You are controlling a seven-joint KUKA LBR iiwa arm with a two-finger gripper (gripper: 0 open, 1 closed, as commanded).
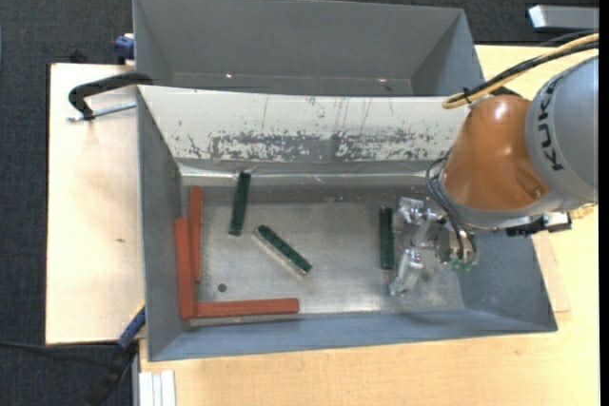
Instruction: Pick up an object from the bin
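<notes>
Hand (pixel 411 247) low over right floor of bin (pixel 285 43), arm entering from right, fingers spread. Dark green bar (pixel 386 238) lies just left of it.

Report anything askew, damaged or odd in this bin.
Nothing spilled. One dark green bar lies diagonally mid-floor, unlike the red bars lined along the left and front walls. The bin's back wall is heavily scratched.

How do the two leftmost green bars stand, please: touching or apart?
Apart. The camera view shows bare bin floor between the lower end of the upright bar and the slanted bar.
</notes>
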